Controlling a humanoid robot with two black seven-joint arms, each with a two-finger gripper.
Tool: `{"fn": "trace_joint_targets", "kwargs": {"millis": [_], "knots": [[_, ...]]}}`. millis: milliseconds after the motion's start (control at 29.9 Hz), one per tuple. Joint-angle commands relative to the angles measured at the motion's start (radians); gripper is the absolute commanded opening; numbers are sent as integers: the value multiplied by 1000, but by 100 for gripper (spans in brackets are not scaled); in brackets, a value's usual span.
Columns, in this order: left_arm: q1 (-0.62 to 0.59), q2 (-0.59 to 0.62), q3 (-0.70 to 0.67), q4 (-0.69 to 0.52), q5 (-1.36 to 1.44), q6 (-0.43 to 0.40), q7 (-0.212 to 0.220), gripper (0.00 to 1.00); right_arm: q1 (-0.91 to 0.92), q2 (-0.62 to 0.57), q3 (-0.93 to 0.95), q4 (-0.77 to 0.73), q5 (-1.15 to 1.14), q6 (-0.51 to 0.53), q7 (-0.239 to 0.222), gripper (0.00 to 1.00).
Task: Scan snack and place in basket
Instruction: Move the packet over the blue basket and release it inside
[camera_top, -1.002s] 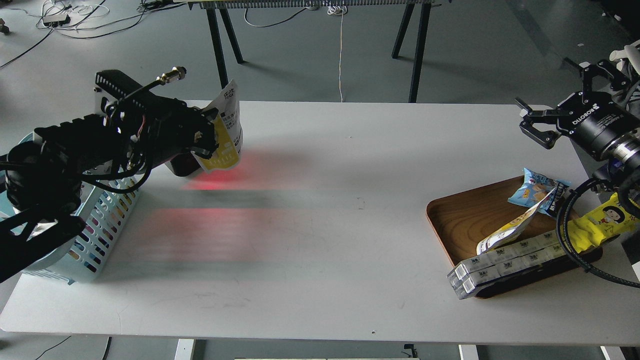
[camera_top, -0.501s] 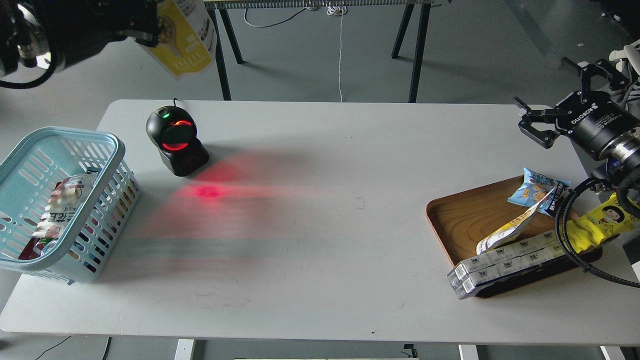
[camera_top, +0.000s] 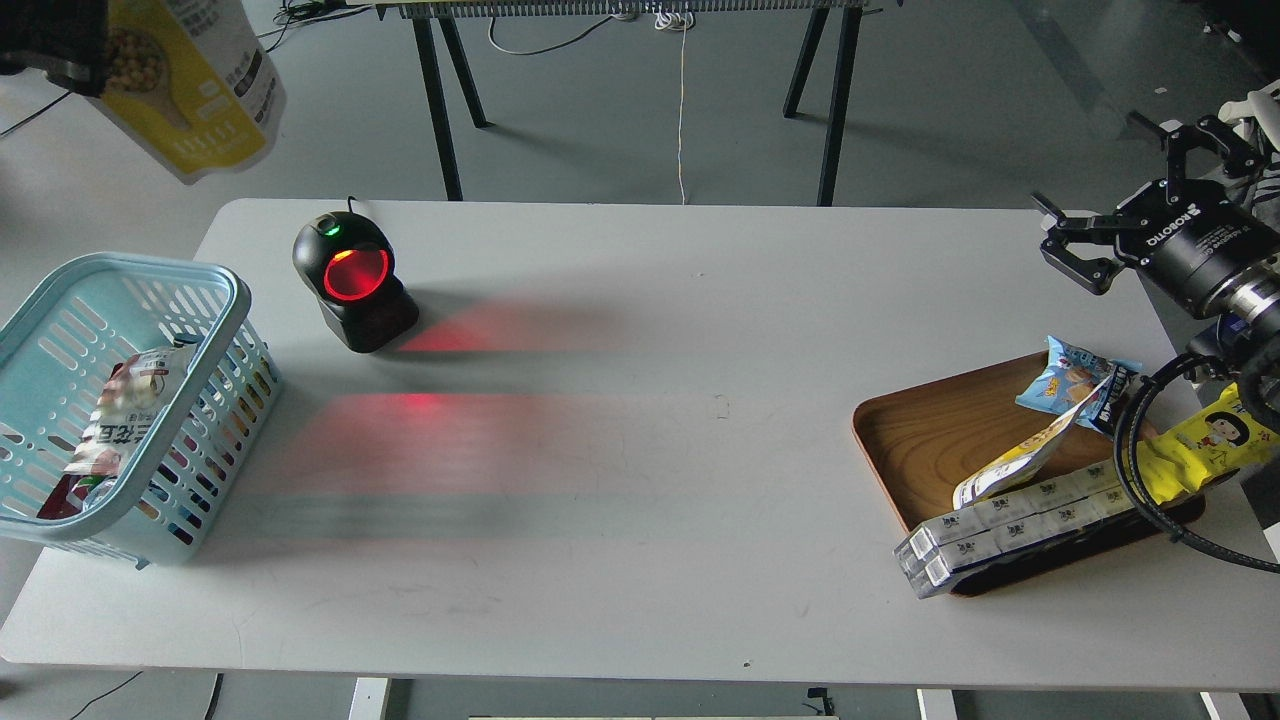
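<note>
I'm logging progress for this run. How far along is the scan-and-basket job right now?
The scan step cannot be confirmed here; the scanner glows red with nothing before it. In hand: the snack hangs high at the top left, held from a dark part at the frame's corner, and the left pincer itself is out of view. Left: lower the snack into the basket, which already holds another packet. The right pincer is open and empty.

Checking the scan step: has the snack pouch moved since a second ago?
Yes. The pouch went from in front of the scanner up and left, toward the basket.
</note>
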Motion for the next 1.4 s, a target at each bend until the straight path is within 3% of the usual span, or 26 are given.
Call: {"fn": "trace_joint_targets", "kwargs": {"millis": [0,200,367,868,1135,1369], "knots": [[0,83,111,10,1,0,-50,0,0,0,1,0,0,0,0,100],[-1,217,324,55,55,0,-181,0,0,0,1,0,0,0,0,100],[-1,280,425,81,101,0,-230,0,0,1,-1,0,0,0,0,100],[-1,284,492,81,89,123,-228,0,0,3,-7,0,0,0,-2,100],[-1,237,493,98,87,163,-221,0,0,2,-8,1,0,0,-2,100],[0,180,556,156,86,246,-219,0,0,-2,-8,1,0,0,-3,100]]}}
